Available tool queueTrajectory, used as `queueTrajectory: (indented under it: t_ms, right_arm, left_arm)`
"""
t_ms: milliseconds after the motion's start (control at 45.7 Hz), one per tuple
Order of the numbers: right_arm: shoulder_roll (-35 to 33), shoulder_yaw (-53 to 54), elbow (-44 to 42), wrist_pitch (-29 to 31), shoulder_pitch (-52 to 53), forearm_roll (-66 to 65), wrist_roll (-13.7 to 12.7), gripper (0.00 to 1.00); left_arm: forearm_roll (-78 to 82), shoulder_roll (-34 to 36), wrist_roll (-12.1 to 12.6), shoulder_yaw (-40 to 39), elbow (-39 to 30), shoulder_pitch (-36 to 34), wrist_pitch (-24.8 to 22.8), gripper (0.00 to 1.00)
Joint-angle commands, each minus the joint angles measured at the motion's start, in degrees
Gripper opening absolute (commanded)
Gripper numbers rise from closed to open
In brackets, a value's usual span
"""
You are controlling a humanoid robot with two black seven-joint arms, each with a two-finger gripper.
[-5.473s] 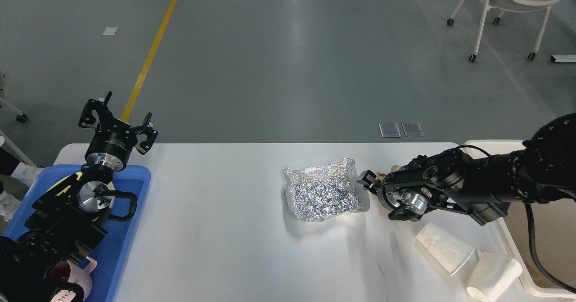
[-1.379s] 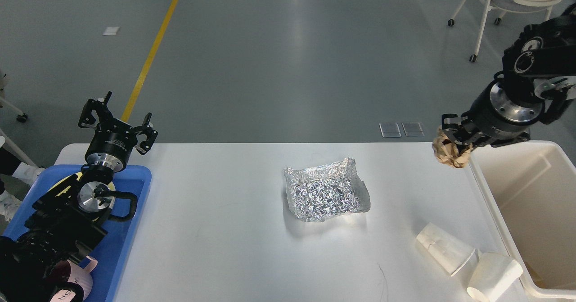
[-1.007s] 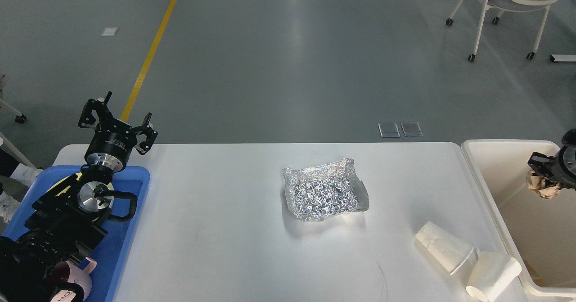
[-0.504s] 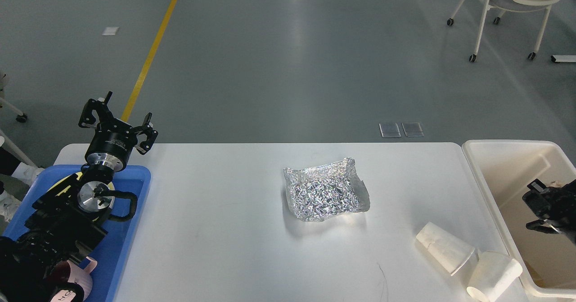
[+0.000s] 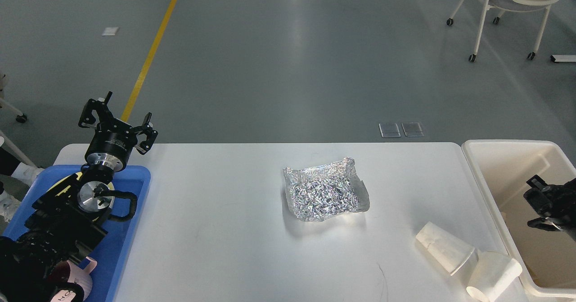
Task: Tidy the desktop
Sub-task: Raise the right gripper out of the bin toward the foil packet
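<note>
The desktop (image 5: 234, 248) fills the lower middle of the view, and the crumpled foil sheet (image 5: 325, 195) lies near its centre, edges curled up, touching nothing else. Right of the foil and nearer the robot, two white paper cups (image 5: 468, 260) lie on their sides, touching each other at the desktop's right edge. Beyond that edge stands the cream bin (image 5: 492, 194); the right gripper (image 5: 540, 203) hangs over its inside, well right of the foil, jaws apart and holding nothing. Far left of the foil, the left gripper (image 5: 118, 121) points level, away from the robot, above the far end of the blue tray (image 5: 135, 203), its fingers spread wide and empty. A pink mug (image 5: 81, 279) sits at the tray's near end.
</note>
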Motion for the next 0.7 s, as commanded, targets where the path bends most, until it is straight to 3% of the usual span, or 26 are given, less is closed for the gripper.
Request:
queueTrajectory:
  t_ms: [0,219,328,525,679]
  right_arm:
    - [-0.2,0.0,0.1,2.3,2.5,0.0,-0.1,1.0]
    - [-1.5,0.0,2.5,11.8,12.6,0.2,0.1,1.0]
    - [-2.9,-0.1,8.1,15.6,19.4,0.1,0.1,1.0]
    - [-8.9,-1.4,33.7,21.6,40.6,-2.7,0.1,1.0]
    - [-8.1,-7.8,50.0,27.3,57.2,-5.9,0.0,1.0]
  left_arm:
    - [0.1,0.0,0.0,0.0,0.0,0.0,0.0,1.0]
    - [0.1,0.0,0.0,0.0,0.0,0.0,0.0,0.99]
    - [0.0,0.0,0.0,0.0,0.0,0.0,0.0,0.99]
    - [0.0,0.0,0.0,0.0,0.0,0.0,0.0,0.99]
    - [0.0,0.0,0.0,0.0,0.0,0.0,0.0,1.0]
